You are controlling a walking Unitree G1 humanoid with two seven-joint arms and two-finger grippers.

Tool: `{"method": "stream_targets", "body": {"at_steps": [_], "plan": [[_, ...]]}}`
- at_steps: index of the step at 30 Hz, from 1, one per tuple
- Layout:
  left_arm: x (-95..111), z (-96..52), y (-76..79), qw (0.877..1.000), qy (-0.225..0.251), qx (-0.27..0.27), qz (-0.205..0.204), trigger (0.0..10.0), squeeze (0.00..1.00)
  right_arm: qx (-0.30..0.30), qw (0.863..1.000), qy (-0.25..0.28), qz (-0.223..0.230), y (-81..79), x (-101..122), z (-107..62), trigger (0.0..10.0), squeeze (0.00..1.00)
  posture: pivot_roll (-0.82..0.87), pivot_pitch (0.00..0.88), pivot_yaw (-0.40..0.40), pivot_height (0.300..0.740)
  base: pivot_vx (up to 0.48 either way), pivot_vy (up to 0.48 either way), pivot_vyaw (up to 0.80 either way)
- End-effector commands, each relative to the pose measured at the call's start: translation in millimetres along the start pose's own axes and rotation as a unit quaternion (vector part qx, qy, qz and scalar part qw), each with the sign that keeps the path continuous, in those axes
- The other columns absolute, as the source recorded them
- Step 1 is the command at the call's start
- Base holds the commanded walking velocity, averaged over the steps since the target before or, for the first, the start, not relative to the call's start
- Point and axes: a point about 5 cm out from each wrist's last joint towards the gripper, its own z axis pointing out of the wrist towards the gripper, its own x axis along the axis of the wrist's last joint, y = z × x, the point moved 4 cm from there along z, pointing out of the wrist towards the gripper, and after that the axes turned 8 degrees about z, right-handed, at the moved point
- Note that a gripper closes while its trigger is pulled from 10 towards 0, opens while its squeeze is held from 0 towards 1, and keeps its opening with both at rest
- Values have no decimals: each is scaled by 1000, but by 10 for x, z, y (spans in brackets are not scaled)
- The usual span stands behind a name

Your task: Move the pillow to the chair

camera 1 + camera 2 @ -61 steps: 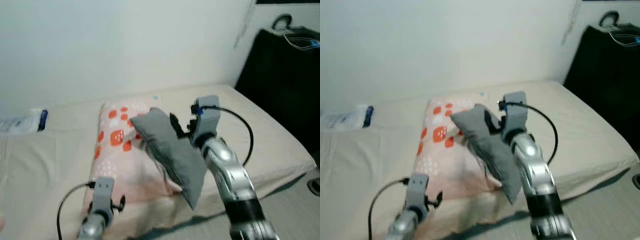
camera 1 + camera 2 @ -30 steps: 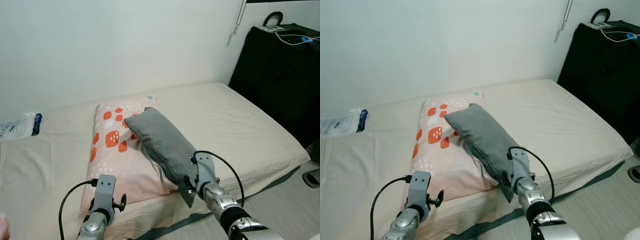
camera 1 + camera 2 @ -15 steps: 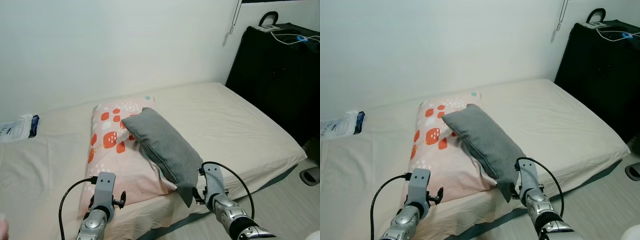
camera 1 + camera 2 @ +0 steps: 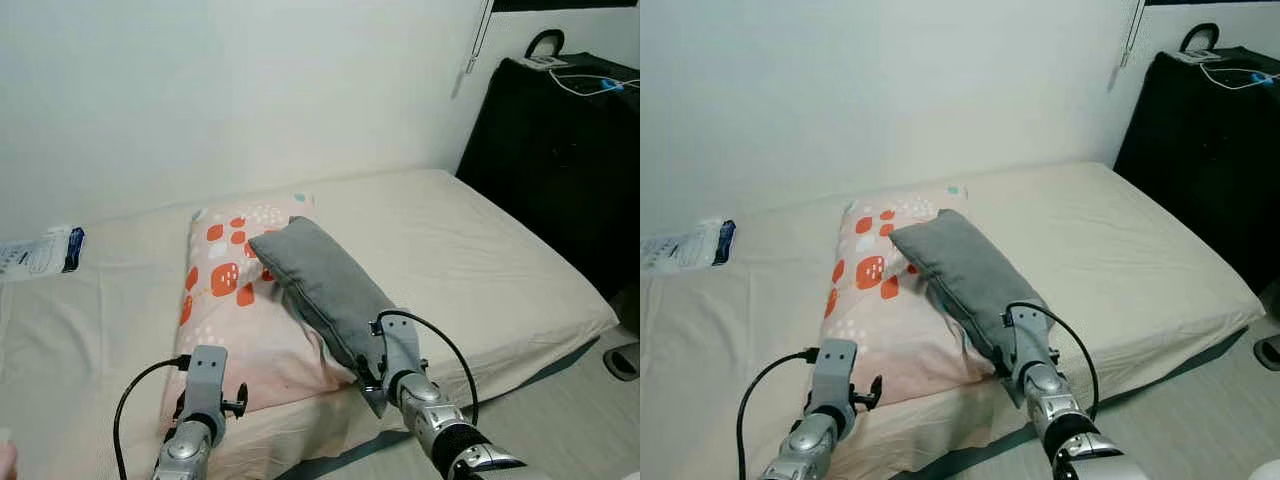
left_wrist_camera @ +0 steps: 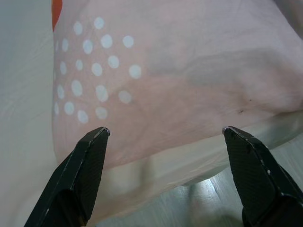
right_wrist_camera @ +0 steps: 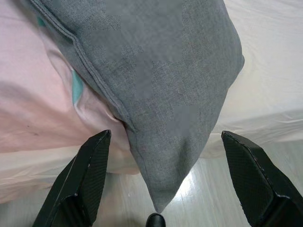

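A grey pillow [image 4: 325, 290] lies slanted across a pink pillow [image 4: 225, 300] with red and white spots, both on the cream bed [image 4: 480, 250]. The grey pillow's near corner [image 6: 161, 189] hangs past the bed edge. My right gripper [image 6: 164, 135] is open just above that near end, one finger on each side and neither touching it. The right wrist [image 4: 395, 355] sits low by the same corner. Over the pink pillow's near edge [image 5: 156, 123] my left gripper [image 5: 165, 130] is open and holds nothing.
A black cabinet [image 4: 560, 150] with cables on top stands at the right of the bed. A white and blue packet [image 4: 40, 252] lies at the bed's far left. Light floor [image 4: 590, 420] shows beyond the bed's near right edge.
Two seconds ago my right arm was raised at the grey pillow's upper half. It has dropped low to the pillow's near corner. The left arm has hardly moved; the camera shifted a little.
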Motion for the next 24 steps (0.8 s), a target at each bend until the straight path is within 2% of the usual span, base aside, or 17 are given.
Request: {"method": "stream_targets", "body": {"at_steps": [1, 6, 15, 17, 24], "plan": [[-31, -13, -20, 1000, -4, 5, 1, 10000, 0, -10, 1000, -12, 2, 75, -91, -16, 10000, 0, 94, 0, -68, 740, 0, 0, 0], [-36, -16, -49, 1000, -5, 8, 6, 10000, 0, -22, 1000, -18, -2, 169, -128, -28, 10000, 0, 106, 0, -72, 740, 0, 0, 0], [-18, -7, -73, 1000, -4, 13, 4, 10000, 0, -18, 1000, -14, -3, 127, -91, -17, 10000, 0, 108, 0, -76, 740, 0, 0, 0], [-4, 7, -83, 1000, -7, 17, -1, 10000, 0, -4, 1000, 16, 0, 46, 29, -4, 10000, 0, 108, 0, -71, 740, 0, 0, 0], [14, 22, -119, 999, -10, 27, -14, 10000, 0, 14, 998, 63, 8, -25, 206, -4, 10000, 0, 101, 0, -70, 740, 0, 0, 0]]}}
